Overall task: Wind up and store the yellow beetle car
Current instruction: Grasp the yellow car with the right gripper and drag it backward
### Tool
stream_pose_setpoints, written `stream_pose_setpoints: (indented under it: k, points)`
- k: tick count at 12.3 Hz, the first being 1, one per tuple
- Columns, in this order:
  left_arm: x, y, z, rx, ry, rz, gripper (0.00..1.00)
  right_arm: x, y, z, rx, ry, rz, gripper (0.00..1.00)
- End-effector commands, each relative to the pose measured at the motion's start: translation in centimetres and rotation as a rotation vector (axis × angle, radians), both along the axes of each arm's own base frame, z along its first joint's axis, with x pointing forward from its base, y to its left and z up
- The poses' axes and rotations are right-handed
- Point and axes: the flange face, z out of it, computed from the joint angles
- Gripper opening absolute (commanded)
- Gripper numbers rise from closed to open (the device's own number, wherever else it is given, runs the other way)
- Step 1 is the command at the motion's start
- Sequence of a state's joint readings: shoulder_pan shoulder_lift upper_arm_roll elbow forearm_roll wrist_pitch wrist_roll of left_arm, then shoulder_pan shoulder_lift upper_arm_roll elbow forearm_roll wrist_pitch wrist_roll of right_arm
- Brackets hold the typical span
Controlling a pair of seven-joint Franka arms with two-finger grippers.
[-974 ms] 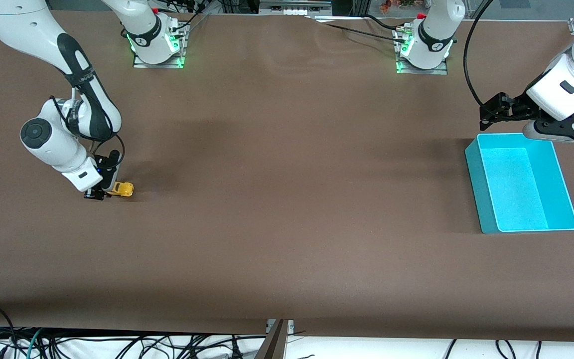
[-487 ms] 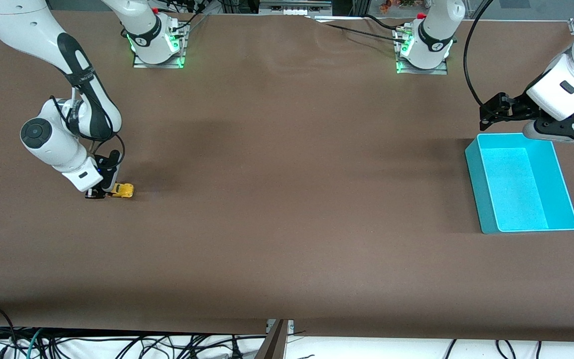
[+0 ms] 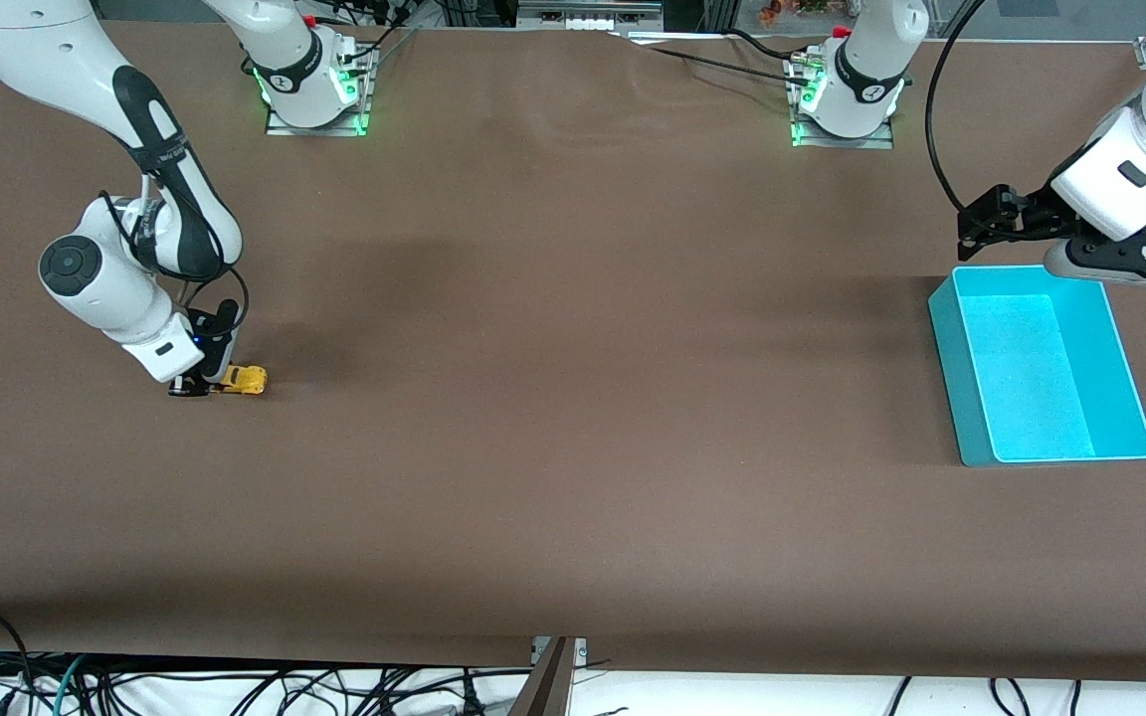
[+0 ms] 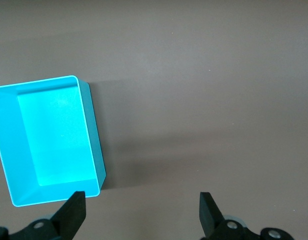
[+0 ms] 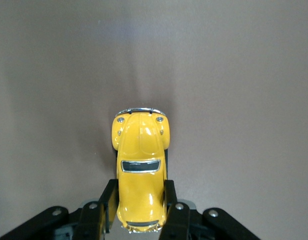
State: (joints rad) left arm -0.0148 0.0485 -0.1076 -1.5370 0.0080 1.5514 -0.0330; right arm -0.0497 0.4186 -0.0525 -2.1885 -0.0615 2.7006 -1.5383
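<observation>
Right gripper (image 3: 197,386) sits low at the counter (image 3: 573,447) toward the right arm's end, its fingers (image 5: 170,200) clamped on the flanks of the car (image 5: 139,172). The right wrist view shows the pads pressed against both sides of the rear half of the body, with the bonnet and front bumper sticking out ahead of them. From the front view the car (image 3: 243,379) looks to have its wheels on the counter, poking out of the gripper toward the middle of the counter.

The step in hand appears to be the wind: the grasp is made, and the car has not been lifted. The next move likely calls for dragging the car backward along the counter with the wheels pressed down, keeping it straight so it does not twist between the pads; too little downward pressure and the wheels would merely slide.

Left gripper (image 4: 141,212) waits with its fingers wide apart, holding nothing, over the edge of the bin (image 3: 951,343) that lies farthest from the front camera. The bin (image 4: 94,145), at the left arm's end, is empty and well apart from the car, so storing is yet to come.
</observation>
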Motion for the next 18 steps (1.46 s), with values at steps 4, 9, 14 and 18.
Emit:
stream_pose_setpoints:
  k: [4,9,14,18]
  points:
    - [0.0,-0.1,0.5,0.005,0.016,-0.001,1.00,-1.3,-4.1,-2.2,0.012,0.030,-0.008,0.38]
    - [-0.1,-0.7,0.5,0.002,0.022,-0.012,1.00,-1.8,-7.5,-2.9,0.048,0.031,0.025,0.38]
    - [0.0,-0.6,0.5,0.001,0.023,-0.010,1.00,-1.8,-10.7,-3.2,0.062,0.020,0.064,0.38]
    - [0.0,-0.6,0.5,0.001,0.023,-0.010,1.00,-2.3,-12.7,-3.3,0.059,0.021,0.070,0.38]
